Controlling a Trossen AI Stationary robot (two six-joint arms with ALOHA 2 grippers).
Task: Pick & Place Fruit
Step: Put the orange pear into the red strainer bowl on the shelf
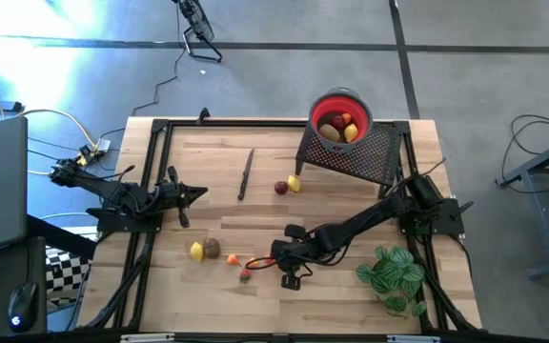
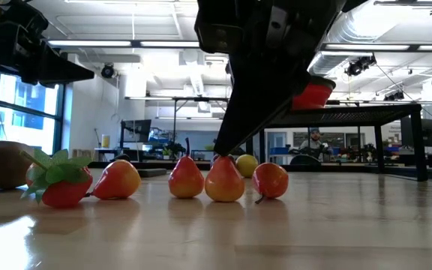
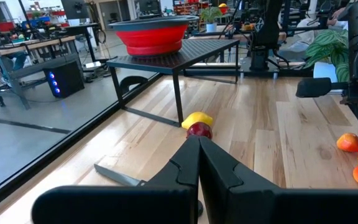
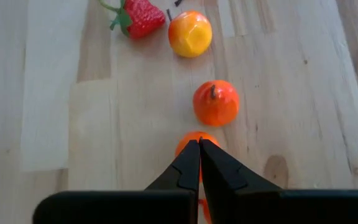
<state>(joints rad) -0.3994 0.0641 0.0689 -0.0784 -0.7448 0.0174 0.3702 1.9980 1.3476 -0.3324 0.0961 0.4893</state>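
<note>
Several small fruit lie in a row on the wooden table near its front: a yellow piece [image 1: 196,251], a brown one [image 1: 212,249], a strawberry [image 4: 138,18], a yellow-orange piece [image 4: 190,34], an orange piece with a stem [image 4: 215,102] and an orange pear-shaped piece [image 2: 224,180]. My right gripper [image 4: 199,143] is shut, its tips right at the top of that pear-shaped piece. A red piece [image 1: 281,187] and a yellow piece [image 1: 294,183] lie mid-table. The red bowl [image 1: 341,100] on a black mesh stand holds several fruit. My left gripper [image 3: 199,138] is shut and empty at the table's left. My right gripper's shut fingertips [image 2: 220,152] slant down from the table's right side onto the top of the orange pear-shaped fruit [image 4: 194,138], which rests on the table. The fingers hide the spot, so I cannot tell whether they touch it or hold its stem.
A thin dark knife [image 1: 246,173] lies left of mid-table. The black mesh stand [image 1: 355,152] fills the far right. A green leafy plant [image 1: 394,272] stands at the near right beside my right arm. Bare wood lies between the two fruit groups.
</note>
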